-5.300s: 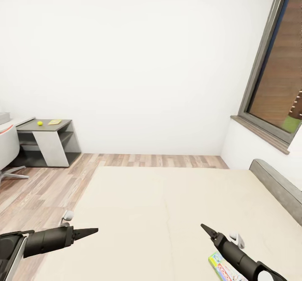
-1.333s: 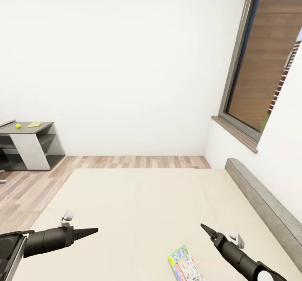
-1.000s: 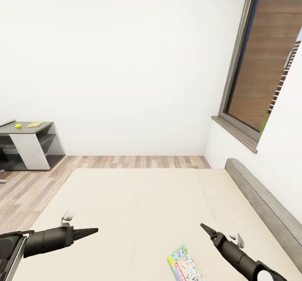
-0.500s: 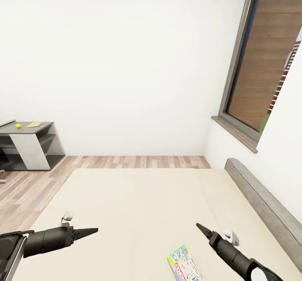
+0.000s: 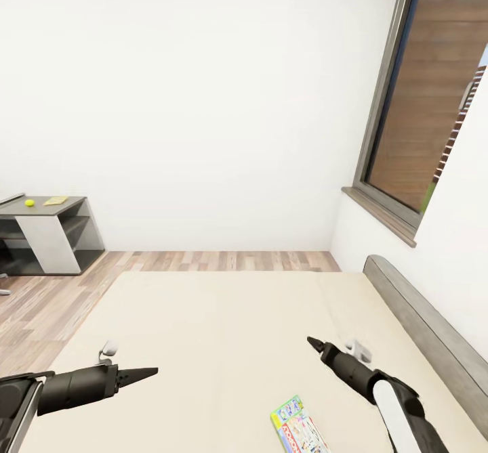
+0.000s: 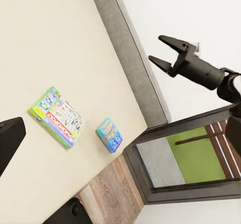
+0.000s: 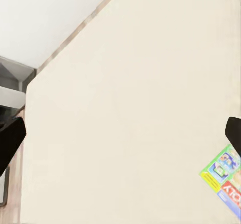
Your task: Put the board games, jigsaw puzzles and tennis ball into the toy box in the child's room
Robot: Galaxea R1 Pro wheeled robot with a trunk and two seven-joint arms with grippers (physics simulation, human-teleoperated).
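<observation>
A green-edged board game (image 5: 298,427) lies flat on the beige bed (image 5: 230,331), near its front edge. The left wrist view shows that board game (image 6: 56,117) with a small blue board game (image 6: 109,134) beside it on the mattress. My right gripper (image 5: 313,342) hangs open above the mattress, just beyond the green-edged box; its spread fingers show in the left wrist view (image 6: 161,51). My left gripper (image 5: 154,371) is open over the bed's near left part, holding nothing. Far left, the tennis ball (image 5: 29,202) and a flat yellow jigsaw puzzle (image 5: 55,200) rest on the table's dark-grey section (image 5: 71,204).
A grey headboard (image 5: 420,317) runs along the bed's right side under a large window (image 5: 434,101). Wood-plank floor (image 5: 41,304) lies between the bed and the table. A white wall closes the room behind.
The view swung right earlier, bringing more of the green-edged board game into sight. In the last second my right arm has lifted and reached forward and left over the bed. The left arm has stayed put.
</observation>
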